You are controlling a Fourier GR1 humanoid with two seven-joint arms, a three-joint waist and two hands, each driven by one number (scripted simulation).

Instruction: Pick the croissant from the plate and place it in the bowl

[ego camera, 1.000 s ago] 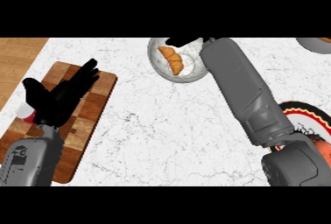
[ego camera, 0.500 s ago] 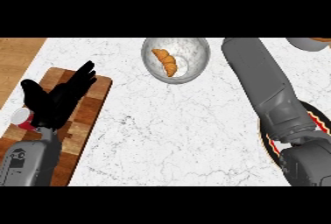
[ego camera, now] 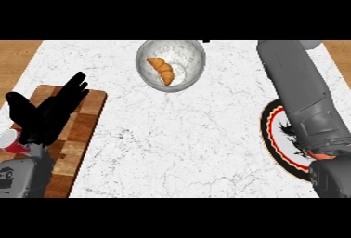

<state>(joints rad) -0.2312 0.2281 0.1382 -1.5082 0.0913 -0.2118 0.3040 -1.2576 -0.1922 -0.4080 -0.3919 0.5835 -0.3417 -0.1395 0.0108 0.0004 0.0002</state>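
Observation:
The golden croissant (ego camera: 162, 70) lies inside the grey bowl (ego camera: 192, 54) at the top middle of the white marble counter. At the right edge sits the plate (ego camera: 277, 142) with a red and black rim, partly hidden under my right forearm (ego camera: 302, 100). That forearm runs up to the top edge of the view, and my right hand is out of sight beyond it. My left hand (ego camera: 48, 114) rests open with fingers up over the wooden cutting board (ego camera: 79, 135) at the left.
A small red and white object (ego camera: 9, 141) peeks out at the left edge beside my left hand. Wooden surface (ego camera: 15, 60) shows past the counter's left and right ends.
My right hand has drawn away from the bowl and left the view at the top. The croissant stays in the bowl. The view has shifted, and the plate shows more.

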